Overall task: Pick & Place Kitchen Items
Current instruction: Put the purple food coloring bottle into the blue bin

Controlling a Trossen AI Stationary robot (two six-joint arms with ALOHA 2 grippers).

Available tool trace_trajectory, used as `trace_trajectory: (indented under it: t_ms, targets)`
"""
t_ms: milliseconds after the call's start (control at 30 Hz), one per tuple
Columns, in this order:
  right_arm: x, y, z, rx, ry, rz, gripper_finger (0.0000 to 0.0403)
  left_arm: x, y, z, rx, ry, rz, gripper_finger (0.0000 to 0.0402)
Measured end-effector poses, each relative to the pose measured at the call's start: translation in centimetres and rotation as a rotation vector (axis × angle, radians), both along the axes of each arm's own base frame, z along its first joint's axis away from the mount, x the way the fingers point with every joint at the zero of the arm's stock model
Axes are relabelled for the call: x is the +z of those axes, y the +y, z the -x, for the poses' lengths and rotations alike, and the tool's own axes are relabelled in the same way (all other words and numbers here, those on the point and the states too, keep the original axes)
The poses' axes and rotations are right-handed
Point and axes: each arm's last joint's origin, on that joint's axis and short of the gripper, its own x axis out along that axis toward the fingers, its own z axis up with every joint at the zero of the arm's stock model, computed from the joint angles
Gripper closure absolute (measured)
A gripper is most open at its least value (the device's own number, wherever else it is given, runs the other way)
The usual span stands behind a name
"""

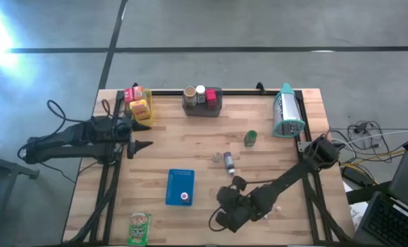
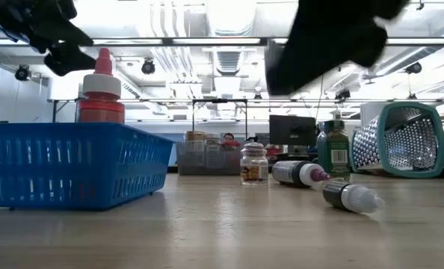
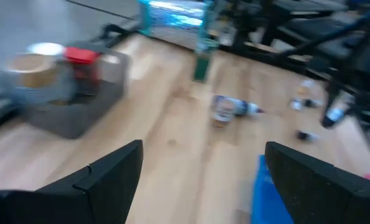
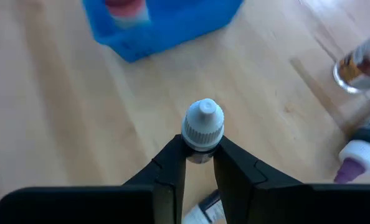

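Note:
My right gripper hangs over the near middle of the table, right of the blue tray, and is shut on a tiny bottle with a white ribbed cap. A red-capped bottle stands in the tray. Two small bottles lie on their sides on the wood, a little jar upright beside them. A green jar stands farther back. My left gripper moves, open, at the table's left. My right gripper pinches the tiny bottle between its two fingertips at the neck, just under the ribbed cap. The fingers slant down from the table's right. The cap sticks out past the fingertips and the labelled body runs back between them. The bottle hangs clear of the table.
A grey bin with jars stands at the far edge, a yellow bin with packets at the far left, and a teal-rimmed metal grater lies on its side at the far right. A green packet lies at the near left.

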Motion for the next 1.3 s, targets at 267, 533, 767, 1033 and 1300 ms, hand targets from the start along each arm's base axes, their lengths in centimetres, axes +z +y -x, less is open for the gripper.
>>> trace_trajectory:
  t_ms: [267,533,767,1033,1300]
  targets:
    - [4.3,-1.5,0.6,0.125,-0.004,-0.123,0.034,0.6,-0.2,-3.2,-0.211,-0.092,0.064,0.0062]
    - [5.5,-3.7,0.3,0.203,0.064,-0.19,0.034,0.7,-0.1,-6.4,-0.279,-0.058,0.078,0.0068]
    - [6.2,-5.3,0.1,0.231,0.111,-0.184,0.0341,1.9,-1.4,-9.9,-0.38,-0.046,0.047,0.0071]
    - [8.3,-5.9,0.1,0.249,0.131,-0.088,0.0342,2.3,-2.7,-14.0,-0.41,-0.011,0.123,0.0074]
    - [9.8,-6.8,0.8,0.185,0.179,0.062,0.0342,3.3,-3.8,-17.7,-0.416,-0.04,0.193,0.0074]
